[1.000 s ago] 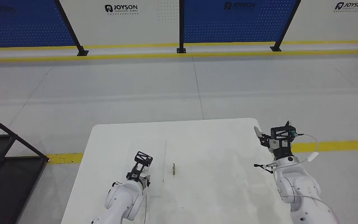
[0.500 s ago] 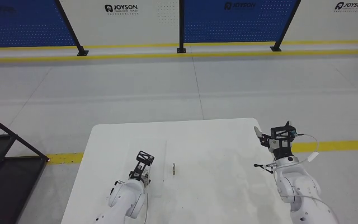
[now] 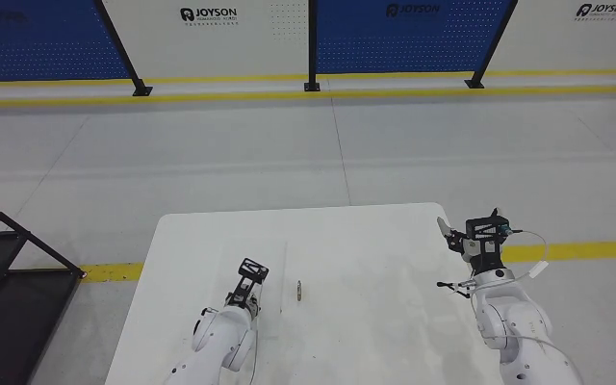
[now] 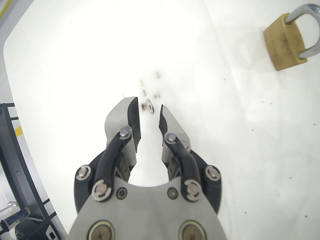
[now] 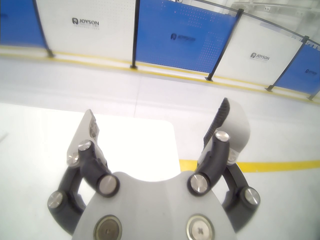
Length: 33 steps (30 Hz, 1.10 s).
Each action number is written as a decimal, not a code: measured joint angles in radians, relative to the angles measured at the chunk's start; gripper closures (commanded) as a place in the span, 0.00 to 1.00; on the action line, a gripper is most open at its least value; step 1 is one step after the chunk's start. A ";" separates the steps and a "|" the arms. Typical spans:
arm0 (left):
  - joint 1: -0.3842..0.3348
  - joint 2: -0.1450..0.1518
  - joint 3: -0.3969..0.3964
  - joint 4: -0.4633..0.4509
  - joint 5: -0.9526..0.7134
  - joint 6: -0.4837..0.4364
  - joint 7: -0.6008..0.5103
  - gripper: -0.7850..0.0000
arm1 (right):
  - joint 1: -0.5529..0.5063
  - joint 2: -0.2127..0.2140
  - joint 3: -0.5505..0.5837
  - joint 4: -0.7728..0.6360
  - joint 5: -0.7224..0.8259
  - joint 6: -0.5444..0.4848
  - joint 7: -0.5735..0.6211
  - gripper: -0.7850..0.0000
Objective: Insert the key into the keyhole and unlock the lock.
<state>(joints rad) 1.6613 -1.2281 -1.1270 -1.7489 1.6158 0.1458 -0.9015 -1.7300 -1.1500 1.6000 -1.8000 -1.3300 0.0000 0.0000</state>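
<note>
left end effector (image 4: pixel 148 108): fingers apart, narrow gap, tips low over the white counter (image 4: pixel 100 38). key (image 4: pixel 148 106) lies on the counter right at the mouth of that gap, between the two fingertips. can't tell if either pad touches it. key is small and silver with a round head. a few dark specks (image 4: pixel 150 86) sit on the counter just beyond it.

brass padlock (image 4: pixel 283 43) is near the key but apart from it, on the counter toward the robot's right. its silver shackle (image 4: pixel 308 26) has both legs running to the body. top view puts the left end effector just beside the padlock, on the padlock's left.

right end effector (image 5: pixel 157 112): fingers wide apart, well away from the padlock on its right side, above the counter's far right corner.

black rack (image 3: pixel 29 289) stands on the floor, well to the padlock's left, past the counter edge.
</note>
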 measured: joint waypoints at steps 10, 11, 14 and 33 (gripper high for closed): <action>-0.015 -0.007 -0.001 0.026 0.005 0.003 0.002 0.82 | 0.000 0.000 0.000 0.000 0.000 0.000 0.000 0.00; -0.016 -0.008 -0.002 0.027 0.005 0.003 0.003 0.82 | 0.000 0.000 0.000 0.000 0.000 0.000 0.000 0.00; -0.019 -0.009 -0.004 0.033 0.006 0.002 0.007 0.82 | 0.000 0.000 0.000 0.000 0.000 0.000 0.000 0.00; -0.044 -0.021 -0.011 0.069 -0.004 -0.012 0.009 1.00 | 0.000 0.000 0.000 0.000 0.000 0.000 0.000 0.00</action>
<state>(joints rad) 1.6169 -1.2486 -1.1382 -1.6801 1.6123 0.1337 -0.8922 -1.7300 -1.1500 1.6000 -1.8000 -1.3300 0.0000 0.0000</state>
